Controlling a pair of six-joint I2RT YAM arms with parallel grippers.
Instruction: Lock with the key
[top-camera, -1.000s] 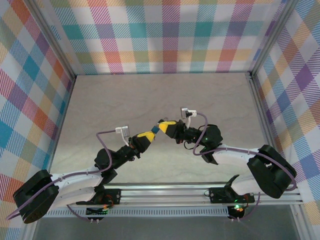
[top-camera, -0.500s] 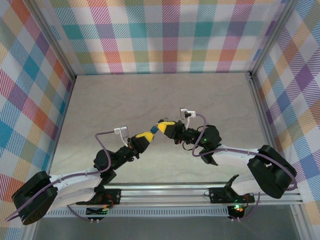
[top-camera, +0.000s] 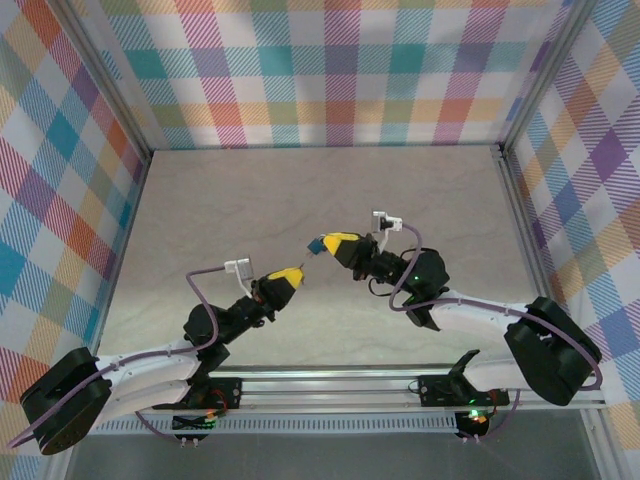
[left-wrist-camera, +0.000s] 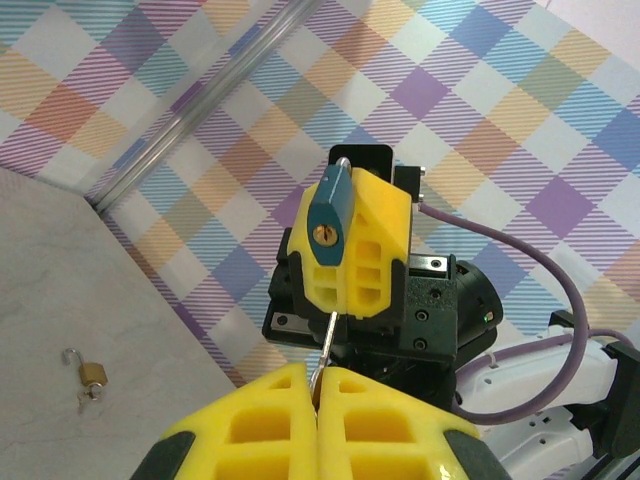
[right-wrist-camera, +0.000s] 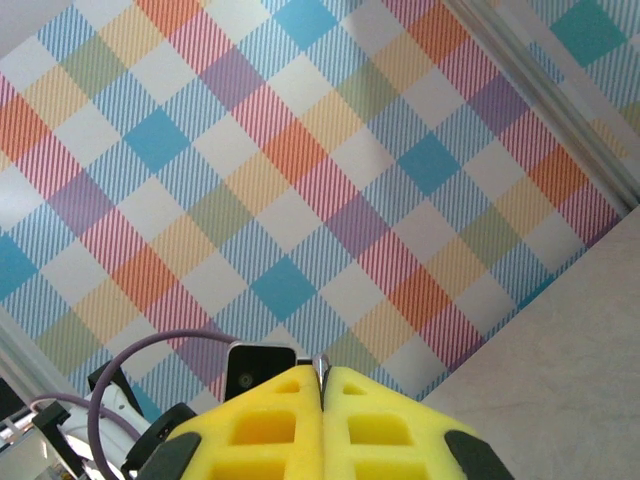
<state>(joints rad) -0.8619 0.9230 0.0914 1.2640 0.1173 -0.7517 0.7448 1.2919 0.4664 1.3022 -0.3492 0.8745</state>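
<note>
The right gripper (left-wrist-camera: 345, 235) is squeezed tight on the lock (left-wrist-camera: 328, 208). The left gripper (left-wrist-camera: 318, 388) is squeezed tight on the key (left-wrist-camera: 327, 342). The keyhole (left-wrist-camera: 323, 235) sits at 12 o'clock from the key's tip, not touching it. The thin key could miss the hole, bump the yellow finger (left-wrist-camera: 378, 240), then slip or bend.

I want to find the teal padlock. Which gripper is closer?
Right. The right gripper is shut on the teal padlock; the left gripper is apart from it, pinching a silver key.
</note>
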